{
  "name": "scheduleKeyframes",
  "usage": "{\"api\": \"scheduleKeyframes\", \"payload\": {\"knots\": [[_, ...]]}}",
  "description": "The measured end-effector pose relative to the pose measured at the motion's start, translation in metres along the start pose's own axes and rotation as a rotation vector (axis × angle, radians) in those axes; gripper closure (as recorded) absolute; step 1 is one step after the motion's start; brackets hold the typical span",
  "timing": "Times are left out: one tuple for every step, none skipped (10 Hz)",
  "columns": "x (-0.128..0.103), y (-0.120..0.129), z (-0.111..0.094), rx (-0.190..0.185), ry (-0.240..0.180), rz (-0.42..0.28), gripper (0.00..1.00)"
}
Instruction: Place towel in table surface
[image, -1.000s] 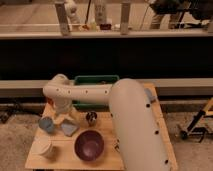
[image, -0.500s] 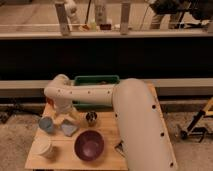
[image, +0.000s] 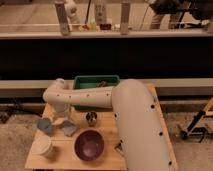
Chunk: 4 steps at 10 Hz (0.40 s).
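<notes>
The towel (image: 69, 129), a small pale grey-blue rumpled cloth, lies on the left part of the light tan plank table surface (image: 107, 131). My white arm reaches from the lower right across the table to the left. The gripper (image: 61, 112) hangs at its end, just above and behind the towel. The gripper's tip is pale against the table and partly hidden by the wrist.
A blue cup stands left of the towel. A pale round cup (image: 43, 148) stands at the front left. A purple bowl (image: 90, 145) sits in the front middle, with a small dark can (image: 91, 118) behind it. A green tray (image: 96, 82) is at the back edge.
The big arm link has stayed in about the same place. The gripper stays over the left of the table near the towel.
</notes>
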Motion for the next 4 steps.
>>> {"api": "scheduleKeyframes", "payload": {"knots": [[-0.002,0.001,0.007,-0.011,-0.011,0.009,0.2],[-0.004,0.002,0.012,-0.021,-0.021,0.017,0.21],[-0.007,0.002,0.015,-0.028,-0.03,0.023,0.27],[-0.008,0.005,0.017,-0.031,-0.036,0.035,0.42]]}}
